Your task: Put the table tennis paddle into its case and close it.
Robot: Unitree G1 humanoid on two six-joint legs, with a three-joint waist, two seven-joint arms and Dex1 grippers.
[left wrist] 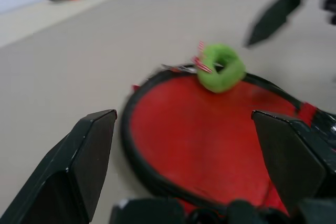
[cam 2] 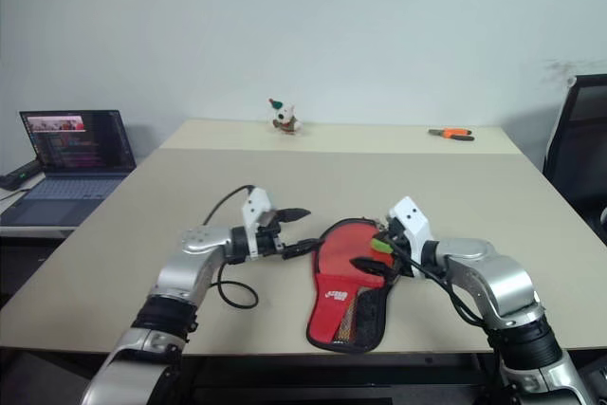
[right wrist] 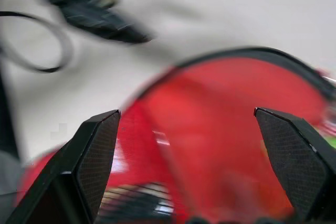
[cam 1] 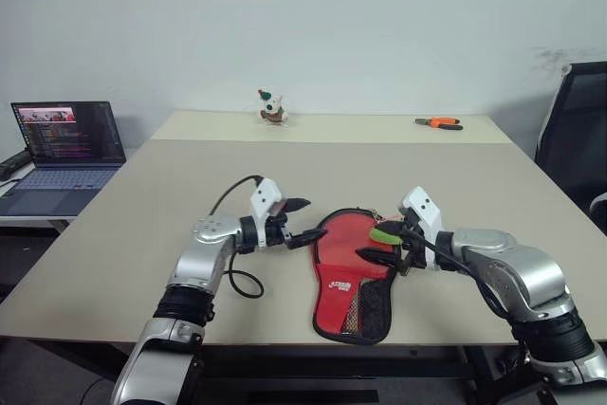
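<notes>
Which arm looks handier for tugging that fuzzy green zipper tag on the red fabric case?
Probably the right. The open right gripper sits beside the green zipper tag on the red fabric case; the open left gripper is across the case.

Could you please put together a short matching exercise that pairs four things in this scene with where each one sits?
Things:
1. case
2. pliers
3. laptop
4. toy

Places:
A. far edge of the table, toward the right
B. side desk to the left of the table
C. near edge of the table, between the left claw and right claw
D. far edge of the table, near the middle

Pairs: 1-C, 2-A, 3-B, 4-D
</notes>
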